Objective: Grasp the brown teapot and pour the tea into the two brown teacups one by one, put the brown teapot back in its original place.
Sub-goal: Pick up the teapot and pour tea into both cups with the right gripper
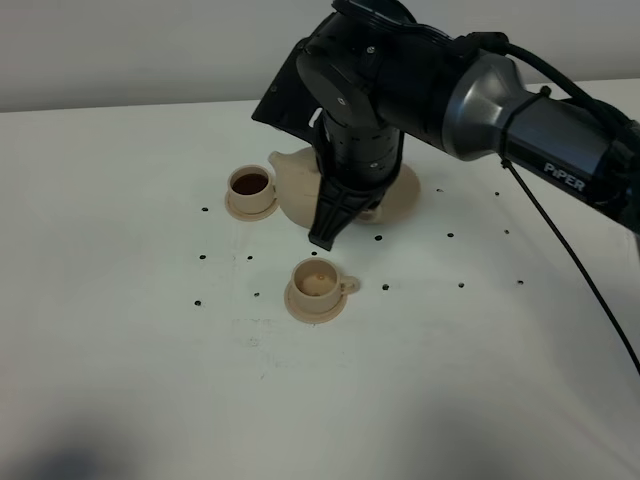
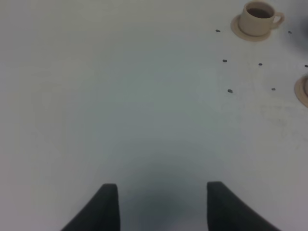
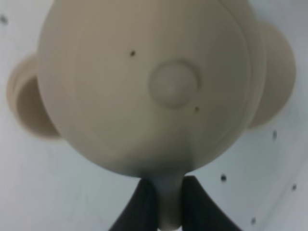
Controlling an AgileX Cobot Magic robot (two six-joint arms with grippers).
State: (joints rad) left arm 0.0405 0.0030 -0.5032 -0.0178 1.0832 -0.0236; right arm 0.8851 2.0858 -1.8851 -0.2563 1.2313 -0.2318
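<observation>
The brown teapot (image 1: 293,187) (image 3: 144,86) hangs from my right gripper (image 1: 326,236) (image 3: 168,208), which is shut on its loop handle. It sits just left of the wide round saucer (image 1: 404,190) (image 3: 276,82), between that saucer and the far teacup (image 1: 250,186) (image 2: 258,17), which holds dark tea. The near teacup (image 1: 317,280) stands on its saucer in front of the pot and looks pale inside. The arm hides most of the pot in the high view. My left gripper (image 2: 161,207) is open over bare table, holding nothing.
The white table (image 1: 120,330) carries small dark dots (image 1: 204,256) around the tea set. My right arm's black body (image 1: 370,90) and cable (image 1: 570,260) reach in from the upper right. A saucer rim (image 2: 303,91) shows at the left wrist view's edge.
</observation>
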